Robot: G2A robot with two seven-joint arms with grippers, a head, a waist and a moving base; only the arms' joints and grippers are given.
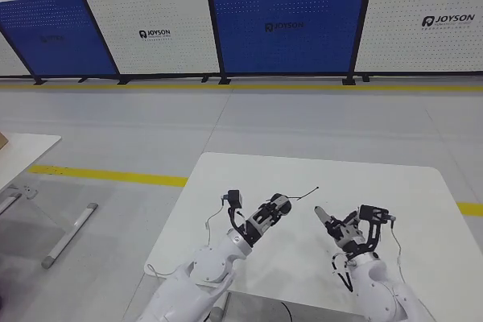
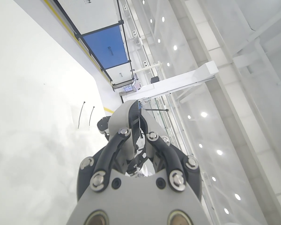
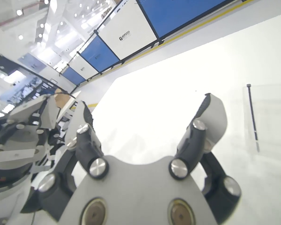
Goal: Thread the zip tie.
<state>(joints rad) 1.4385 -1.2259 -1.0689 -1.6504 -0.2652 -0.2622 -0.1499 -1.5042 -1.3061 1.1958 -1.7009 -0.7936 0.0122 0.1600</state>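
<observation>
White table (image 1: 402,185), panelled hall (image 1: 286,36); zip tie (image 3: 252,115) held in left tool; left tool (image 2: 135,106) closed, right tool (image 3: 146,99) open.

arms (image 1: 205,270) wht | L hand (image 2: 136,108), R hand (image 3: 145,99) gry, blk links | slvr screws

The zip tie (image 2: 155,110) had its gripped end hidden between the pressed-together fingers of the left tool (image 2: 136,106); a short stretch stuck out past the tips. Beyond the left tool, two thin dark strips (image 2: 81,115) lay on the surface (image 2: 25,71). Whether they were two ties or one tie and its shadow could not be told.
</observation>
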